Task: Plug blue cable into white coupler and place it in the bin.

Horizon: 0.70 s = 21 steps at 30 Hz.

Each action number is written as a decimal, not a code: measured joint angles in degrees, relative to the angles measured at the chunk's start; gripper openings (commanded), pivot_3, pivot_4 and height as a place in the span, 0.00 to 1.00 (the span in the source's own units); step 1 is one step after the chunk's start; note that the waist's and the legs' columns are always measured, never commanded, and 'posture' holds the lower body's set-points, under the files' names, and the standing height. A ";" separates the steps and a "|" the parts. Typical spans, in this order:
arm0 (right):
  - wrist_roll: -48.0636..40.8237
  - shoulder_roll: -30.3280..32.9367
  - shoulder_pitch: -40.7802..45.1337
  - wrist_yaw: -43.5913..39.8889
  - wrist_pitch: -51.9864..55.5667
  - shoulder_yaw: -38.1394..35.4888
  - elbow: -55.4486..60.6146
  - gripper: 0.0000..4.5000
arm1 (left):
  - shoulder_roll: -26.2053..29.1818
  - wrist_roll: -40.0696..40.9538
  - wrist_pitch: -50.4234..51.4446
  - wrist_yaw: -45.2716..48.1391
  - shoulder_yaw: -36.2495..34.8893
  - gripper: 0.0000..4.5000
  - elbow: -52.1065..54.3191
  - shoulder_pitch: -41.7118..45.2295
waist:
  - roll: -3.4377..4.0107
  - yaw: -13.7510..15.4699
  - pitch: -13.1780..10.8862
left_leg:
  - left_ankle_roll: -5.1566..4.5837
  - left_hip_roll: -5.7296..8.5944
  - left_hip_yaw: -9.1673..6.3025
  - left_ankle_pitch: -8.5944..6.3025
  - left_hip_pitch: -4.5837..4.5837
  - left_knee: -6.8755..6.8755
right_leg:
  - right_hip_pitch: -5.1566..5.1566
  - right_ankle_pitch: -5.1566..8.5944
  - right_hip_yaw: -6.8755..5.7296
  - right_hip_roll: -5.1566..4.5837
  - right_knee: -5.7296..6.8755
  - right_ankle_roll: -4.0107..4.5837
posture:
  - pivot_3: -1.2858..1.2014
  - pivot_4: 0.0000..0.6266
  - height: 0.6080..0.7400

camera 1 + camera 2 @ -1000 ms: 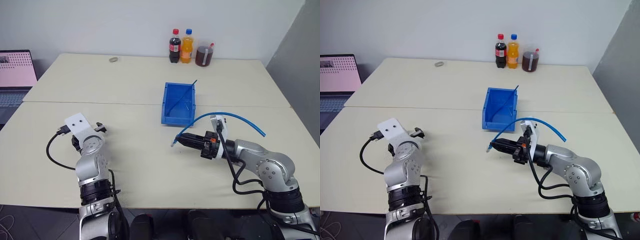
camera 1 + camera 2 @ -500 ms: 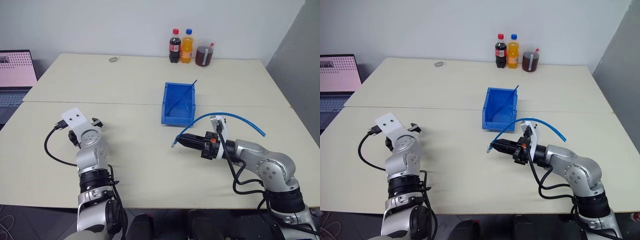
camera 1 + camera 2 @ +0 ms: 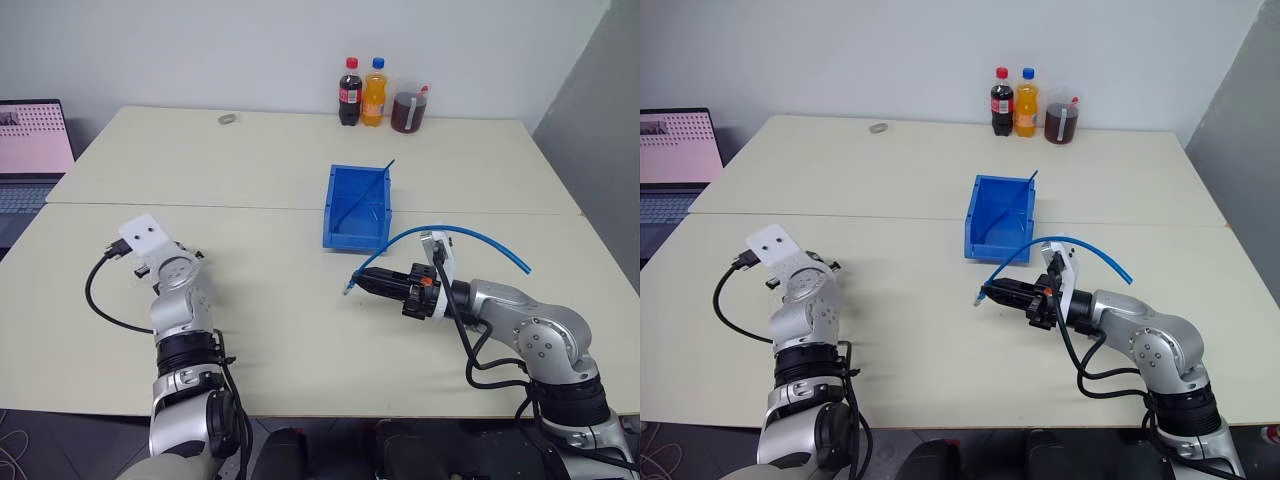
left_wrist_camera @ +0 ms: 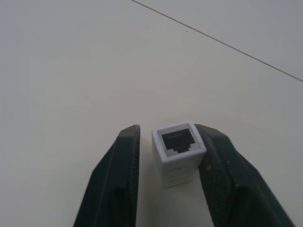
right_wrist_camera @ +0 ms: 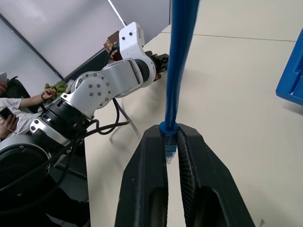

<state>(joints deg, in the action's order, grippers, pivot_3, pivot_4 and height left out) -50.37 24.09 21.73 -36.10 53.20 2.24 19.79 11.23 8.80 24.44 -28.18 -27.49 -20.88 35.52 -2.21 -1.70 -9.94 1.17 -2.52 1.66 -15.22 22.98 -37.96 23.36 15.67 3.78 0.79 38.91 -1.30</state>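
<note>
While upright, the white coupler stands between the left claw's fingers.

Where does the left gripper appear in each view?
Left eye view: left gripper, low on the left, over the cream table.
Right eye view: same place.
Left wrist view: its own gripper, at the white coupler.
Right wrist view: across the table, past the blue cable.
Shared landmark: the cream table.

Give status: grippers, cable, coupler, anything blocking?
Right gripper shut on blue cable just behind its plug. Left gripper straddles white coupler, a gap on one side. Bin open, nothing between the arms.
</note>
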 measured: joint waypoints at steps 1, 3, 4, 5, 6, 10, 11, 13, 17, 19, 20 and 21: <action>0.00 0.00 0.00 0.00 0.00 0.00 0.00 0.01 | 0.00 0.02 0.00 -0.06 0.00 0.20 0.01 0.00 | 0.00 0.00 0.00 | 0.00 0.00 0.00 0.00 0.00 0.00 | 0.00 0.00 0.00 0.00 0.00 0.00 | 0.52 0.24 1.00; 0.00 0.00 0.00 0.01 0.00 0.00 0.00 0.01 | 0.00 0.05 0.00 -0.14 -0.01 0.18 0.02 -0.01 | 0.00 0.00 0.00 | 0.00 0.00 -0.01 0.00 0.00 0.00 | 0.00 0.00 -0.01 0.00 0.00 0.00 | 0.52 0.24 1.00; 0.00 0.00 0.00 0.01 0.00 -0.01 0.00 0.01 | -0.02 0.07 0.00 -0.17 -0.01 0.18 0.02 -0.02 | 0.00 0.00 0.00 | 0.00 0.00 -0.01 0.00 -0.01 0.00 | 0.00 0.00 0.00 0.00 0.01 0.00 | 0.52 0.24 1.00; 0.00 0.00 -0.01 0.01 0.00 -0.01 0.00 0.01 | -0.03 0.07 0.00 -0.17 -0.01 0.18 0.04 -0.04 | 0.00 0.00 0.00 | 0.00 0.00 0.00 0.00 -0.01 0.00 | 0.00 0.00 0.00 0.00 0.01 0.00 | 0.52 0.24 1.00; 0.00 0.00 -0.01 0.01 0.00 -0.01 0.00 0.01 | -0.03 0.08 0.00 -0.16 -0.01 0.18 0.07 -0.08 | 0.00 0.00 0.00 | 0.00 0.00 0.00 0.00 -0.01 0.00 | 0.00 0.00 0.00 0.00 0.01 0.00 | 0.52 0.24 1.00; 0.00 -0.02 -0.01 0.05 -0.01 -0.01 0.00 0.01 | 0.00 0.27 -0.07 0.18 -0.01 0.18 0.24 -0.40 | 0.00 -0.01 0.00 | 0.00 0.00 0.01 0.00 -0.02 0.00 | 0.00 0.00 0.01 0.00 0.01 0.00 | 0.52 0.24 1.00; 0.01 -0.04 -0.01 0.07 -0.01 -0.01 0.00 0.01 | 0.03 0.36 -0.14 0.33 -0.01 0.18 0.25 -0.49 | 0.00 -0.01 0.00 | 0.00 0.00 0.01 0.00 -0.02 0.00 | 0.00 -0.01 0.01 0.00 0.01 0.00 | 0.52 0.24 1.00; 0.01 -0.14 -0.01 0.13 -0.05 -0.01 0.00 0.01 | 0.16 0.43 -0.37 1.26 -0.02 0.18 0.45 -0.96 | 0.00 -0.01 0.00 | 0.00 0.00 0.01 0.00 -0.03 0.00 | 0.00 0.00 0.01 0.00 0.02 0.00 | 0.52 0.24 1.00; 0.03 -0.31 -0.01 0.20 -0.08 -0.01 0.00 0.01 | 0.29 1.44 -0.74 2.78 -0.31 0.18 1.19 -1.79 | 0.01 -0.01 0.00 | 0.01 0.00 0.01 0.00 -0.03 0.00 | 0.00 0.00 0.01 0.00 0.03 0.00 | 0.52 0.24 1.00; 0.03 -0.33 -0.01 0.24 -0.08 -0.01 0.00 0.01 | 0.29 2.01 -0.70 3.77 -0.42 0.18 2.10 -2.48 | 0.01 -0.03 0.00 | 0.00 0.00 0.03 0.00 -0.03 0.00 | 0.00 0.00 0.02 0.00 0.03 0.00 | 0.52 0.24 1.00; 0.04 -0.34 -0.01 0.29 -0.08 -0.01 0.00 0.01 | 0.29 2.24 -0.69 4.13 -0.42 0.18 2.45 -2.79 | 0.01 -0.02 0.00 | 0.00 0.00 0.02 0.00 -0.03 0.00 | 0.00 0.00 0.02 0.00 0.03 0.00 | 0.52 0.24 1.00; 0.04 -0.34 -0.01 0.33 -0.09 -0.01 0.00 0.01 | 0.29 2.39 -0.62 4.40 -0.41 0.18 2.61 -2.90 | 0.01 0.00 0.00 | 0.01 0.00 0.02 0.00 -0.03 0.00 | 0.00 0.00 0.01 -0.01 0.03 0.00 | 0.52 0.24 1.00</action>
<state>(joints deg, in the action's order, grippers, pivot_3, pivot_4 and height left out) -50.33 23.75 21.72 -35.77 53.11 2.23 19.79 11.53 11.19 23.82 -23.77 -27.90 -18.27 32.62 -2.20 -1.70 -9.94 1.18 -2.53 1.68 -15.22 22.95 -37.96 23.36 15.66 3.79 0.78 38.94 -1.30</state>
